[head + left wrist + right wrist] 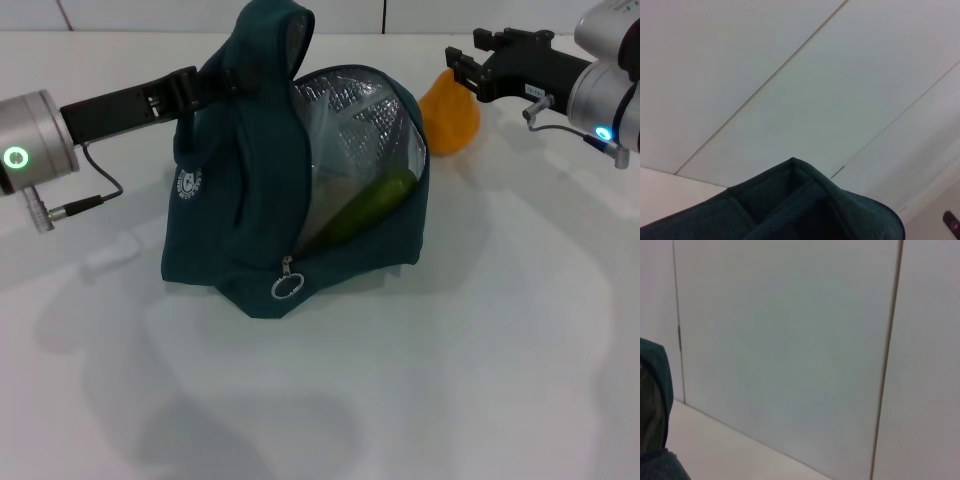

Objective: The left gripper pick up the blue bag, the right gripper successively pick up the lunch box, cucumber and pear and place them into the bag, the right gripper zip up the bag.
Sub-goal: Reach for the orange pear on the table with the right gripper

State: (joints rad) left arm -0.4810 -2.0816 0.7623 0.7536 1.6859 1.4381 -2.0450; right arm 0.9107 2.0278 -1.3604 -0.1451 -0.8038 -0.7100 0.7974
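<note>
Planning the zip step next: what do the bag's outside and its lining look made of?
The blue bag looks like soft matte woven fabric; it sags and folds where the left gripper holds it. The lining looks like shiny silver foil, quilted and crinkled.

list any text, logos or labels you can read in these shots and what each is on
Nothing can be read outright.
Round white logo on the blue bag: a ring of print around a small emblem, too small to read.
White label on the right arm by the right gripper: too small to read.
Both wrist views: no text, only blank wall panels and an edge of the bag.
</note>
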